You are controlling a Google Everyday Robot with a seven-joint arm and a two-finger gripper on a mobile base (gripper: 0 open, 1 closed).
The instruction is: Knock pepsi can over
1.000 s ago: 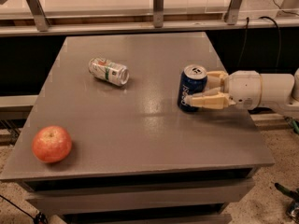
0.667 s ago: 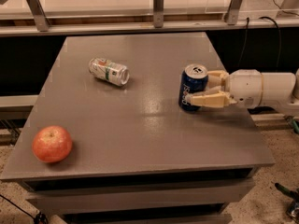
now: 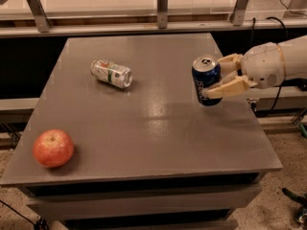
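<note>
While jaws clasp pepsi can [image 3: 206,80], near table's [image 3: 144,123] right edge

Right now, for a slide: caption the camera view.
Gripper at table's right edge holds pepsi can; silver can on its side, apple front-left.

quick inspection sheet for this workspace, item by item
surface: grey table, flat top, glare patch near the middle
job's things: pepsi can, roughly upright near the right edge, silver top showing
clutter: silver-white can lying on its side at back left; red apple at the front left corner
grippers: gripper reaches in from the right, one of its fingers on each side of the pepsi can, closed on it
cables: black cable looping behind the table's right rear corner, off the top
surroundings: metal rail with upright posts behind the table; bare floor to the right
</note>
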